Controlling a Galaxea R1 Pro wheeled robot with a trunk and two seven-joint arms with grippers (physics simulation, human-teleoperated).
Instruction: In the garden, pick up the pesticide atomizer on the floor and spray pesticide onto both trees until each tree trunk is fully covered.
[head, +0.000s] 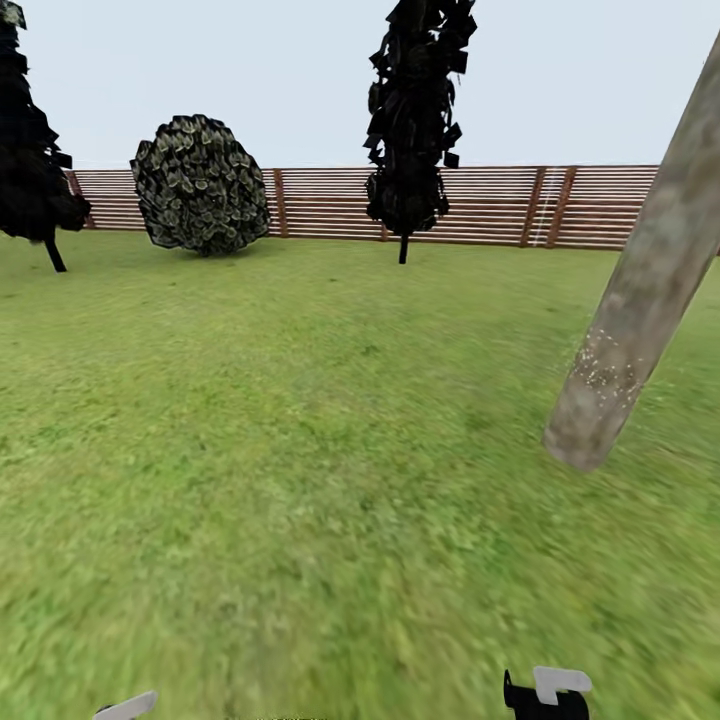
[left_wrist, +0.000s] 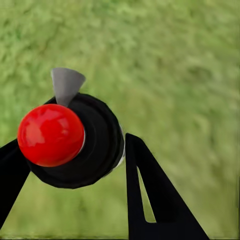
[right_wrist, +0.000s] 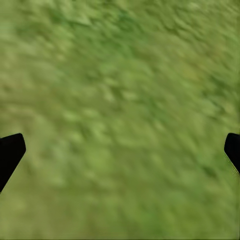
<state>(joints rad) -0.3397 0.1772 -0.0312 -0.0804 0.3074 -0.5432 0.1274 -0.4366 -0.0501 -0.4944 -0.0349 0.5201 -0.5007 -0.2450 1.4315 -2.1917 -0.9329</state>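
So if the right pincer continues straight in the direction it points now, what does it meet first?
Probably only the blurry green grass floor: the open right pincer looks onto bare lawn, though the depth is unclear.

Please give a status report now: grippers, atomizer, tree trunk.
Left gripper shut on atomizer. Right gripper open, over grass. Tree trunk ahead to the right, white specks near its base. Nothing in the way.

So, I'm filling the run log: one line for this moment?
left end effector: shut on atomizer | right end effector: open | tree trunk: speckled
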